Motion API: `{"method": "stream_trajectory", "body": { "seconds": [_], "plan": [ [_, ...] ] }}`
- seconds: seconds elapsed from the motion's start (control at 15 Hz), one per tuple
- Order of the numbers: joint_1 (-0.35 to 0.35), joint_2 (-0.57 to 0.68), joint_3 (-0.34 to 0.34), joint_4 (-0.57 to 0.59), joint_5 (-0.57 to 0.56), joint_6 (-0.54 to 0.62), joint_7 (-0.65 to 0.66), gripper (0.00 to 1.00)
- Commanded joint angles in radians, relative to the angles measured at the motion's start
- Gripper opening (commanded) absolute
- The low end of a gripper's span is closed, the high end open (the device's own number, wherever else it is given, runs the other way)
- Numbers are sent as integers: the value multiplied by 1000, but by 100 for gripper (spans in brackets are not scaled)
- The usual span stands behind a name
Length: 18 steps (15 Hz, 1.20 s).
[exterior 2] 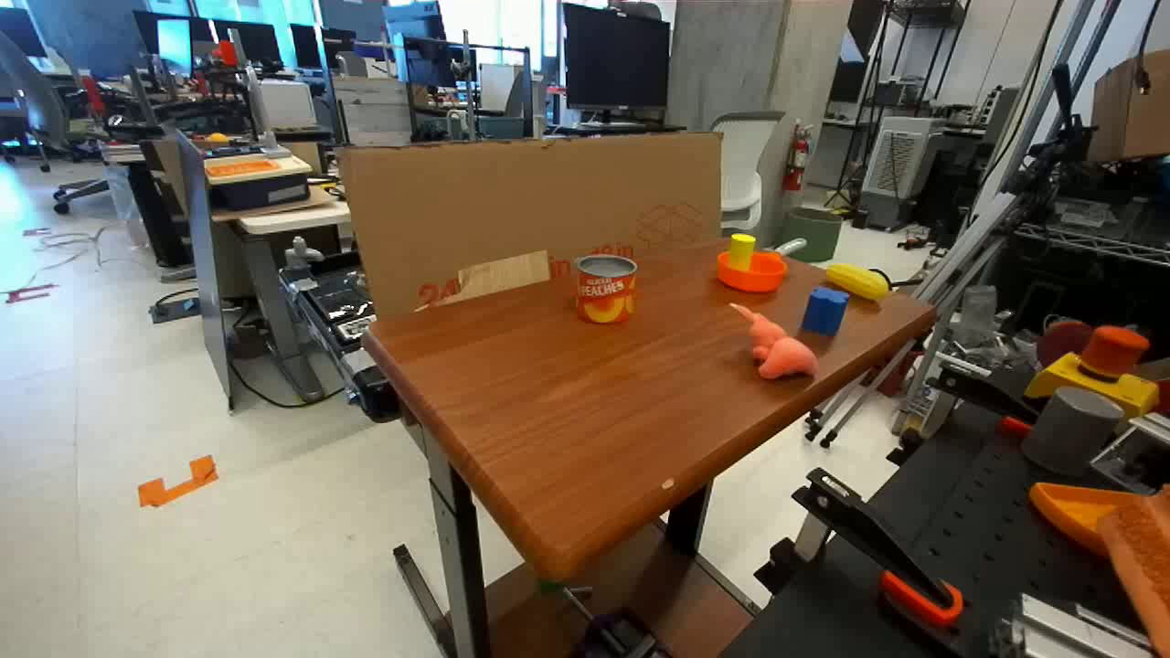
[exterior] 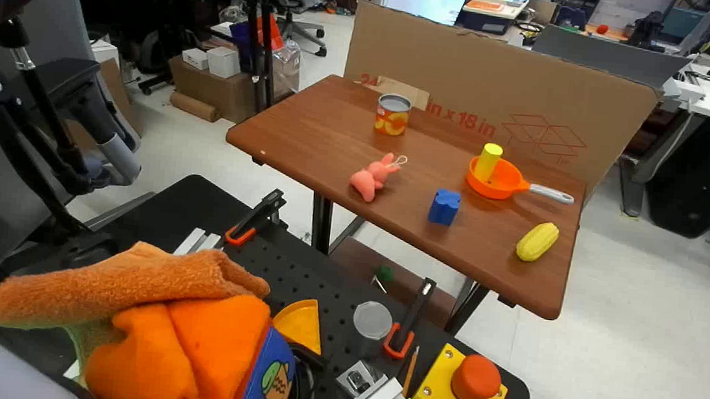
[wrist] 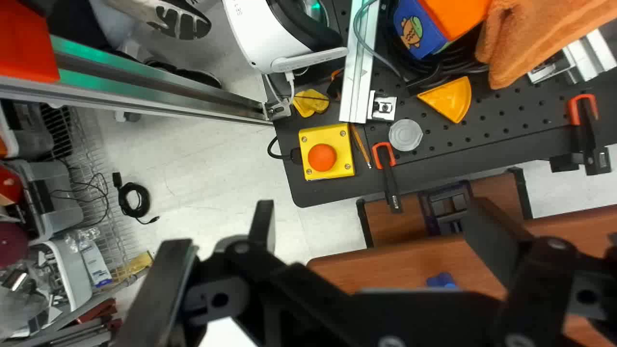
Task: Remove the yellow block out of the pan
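Yellow block standing on end inside orange pan in an exterior view, pan's low wall around its lower end. Pan on wooden table, upright cardboard sheet behind; blue block and yellow oblong near pan. In an exterior view, peach can and pink toy well apart on same table. Wrist view: gripper with fingers spread wide, floor and table edge showing between them; gripper body partly covers blue block; black bench and yellow button box beyond fingertips.
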<state>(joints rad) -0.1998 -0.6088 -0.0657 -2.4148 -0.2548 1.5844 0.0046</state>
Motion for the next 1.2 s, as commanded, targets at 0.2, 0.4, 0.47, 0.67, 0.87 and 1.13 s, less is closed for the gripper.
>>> {"method": "stream_trajectory", "body": {
  "seconds": [0.2, 0.4, 0.47, 0.67, 0.87, 1.13],
  "plan": [
    [24, 0, -18, 3, -8, -4, 10, 100],
    [24, 0, -18, 3, -8, -4, 10, 100],
    [24, 0, -18, 3, -8, -4, 10, 100],
    [22, 89, -18, 51, -3, 16, 41, 100],
    [31, 220, -26, 128, 49, 88, 74, 100],
    [47, 463, -34, 287, 165, 246, 92, 100]
  ]
}}
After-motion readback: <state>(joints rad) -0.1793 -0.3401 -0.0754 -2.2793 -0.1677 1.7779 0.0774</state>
